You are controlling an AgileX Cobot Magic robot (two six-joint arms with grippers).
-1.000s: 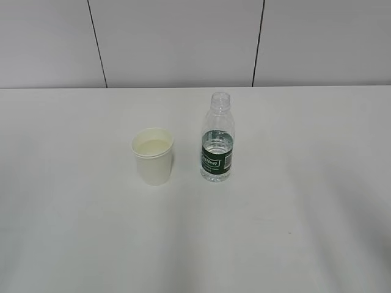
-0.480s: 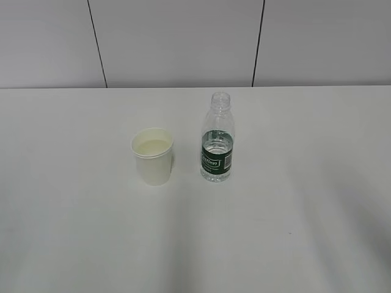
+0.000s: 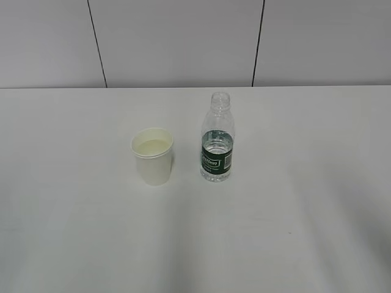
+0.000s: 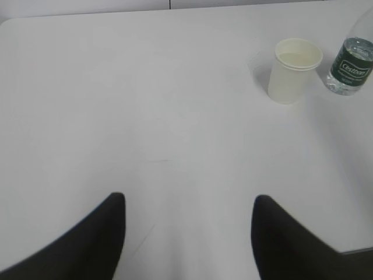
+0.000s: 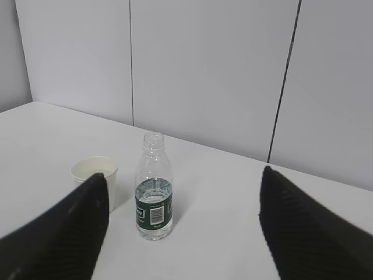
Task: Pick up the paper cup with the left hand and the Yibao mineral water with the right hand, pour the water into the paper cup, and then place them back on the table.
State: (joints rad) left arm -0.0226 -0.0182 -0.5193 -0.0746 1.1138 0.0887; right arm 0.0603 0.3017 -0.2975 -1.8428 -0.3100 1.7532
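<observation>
Near the table's (image 3: 73, 232) middle I see the paper cup (image 3: 153, 155) upright beside the Yibao mineral water (image 3: 217, 139); left hand (image 4: 189, 227) and right hand (image 5: 183, 224) both spread apart, empty

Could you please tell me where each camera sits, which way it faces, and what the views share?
Exterior: raised in front, slanting down at the table; no robot parts show.
Left wrist: looks down past the open left hand; paper cup at upper right.
Right wrist: low, faces the wall through the open right hand.
All share the cup and Yibao mineral water.
</observation>
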